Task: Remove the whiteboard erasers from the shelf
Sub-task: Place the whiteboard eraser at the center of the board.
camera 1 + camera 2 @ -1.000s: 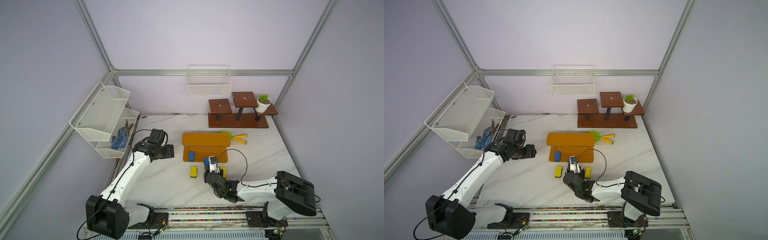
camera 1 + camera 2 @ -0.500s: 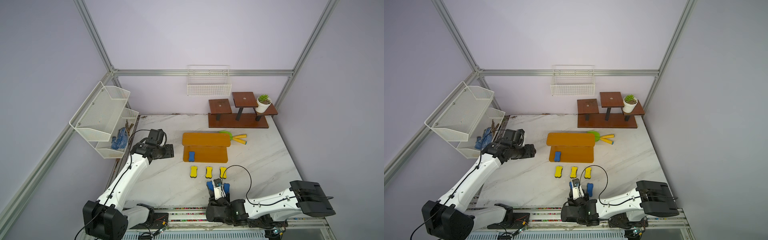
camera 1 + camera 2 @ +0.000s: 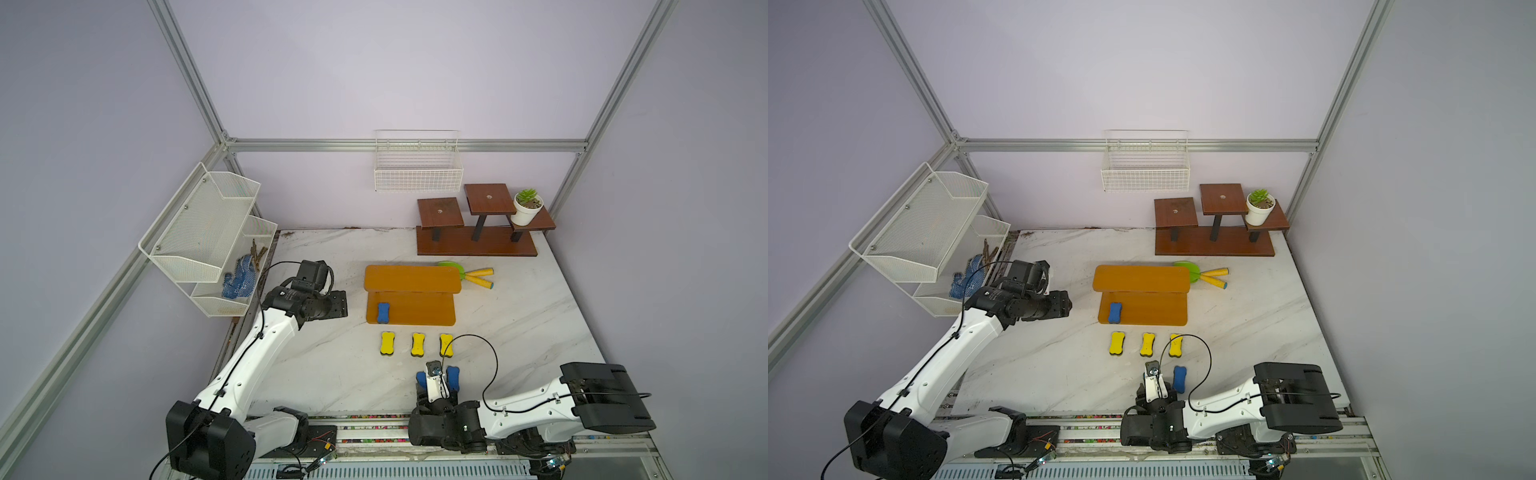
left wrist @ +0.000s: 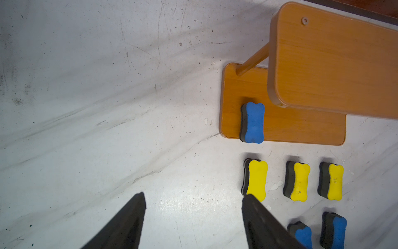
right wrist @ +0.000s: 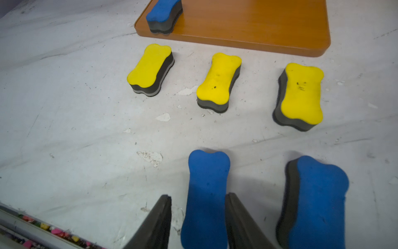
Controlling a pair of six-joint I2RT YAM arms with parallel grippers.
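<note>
The orange-brown shelf [image 3: 411, 278] [image 4: 323, 64] stands mid-table, and one blue whiteboard eraser [image 3: 383, 312] [image 4: 252, 122] [image 5: 163, 13] lies on its lower step. Three yellow erasers [image 3: 418, 344] [image 5: 218, 79] sit in a row on the table in front of it. Nearer the front edge lie two blue erasers [image 3: 453, 377] [image 5: 316, 202]. My right gripper [image 5: 198, 195] straddles one of them [image 5: 206, 194], open, with a gap at one finger. Left of the shelf, above bare table, my left gripper [image 3: 336, 303] [image 4: 193, 195] is open and empty.
A yellow-handled green tool [image 3: 473, 276] lies behind the shelf's right end. A dark brown stand [image 3: 478, 241] with a potted plant [image 3: 527, 208] is at the back right. White mesh racks hang on the left wall [image 3: 208, 232] and the back wall [image 3: 417, 170]. The front rail [image 3: 374, 419] runs close behind the right gripper.
My right arm drew back from the shelf to the table's front with a blue eraser, set it beside the other blue one, and its jaws have parted. The left arm barely moved.
</note>
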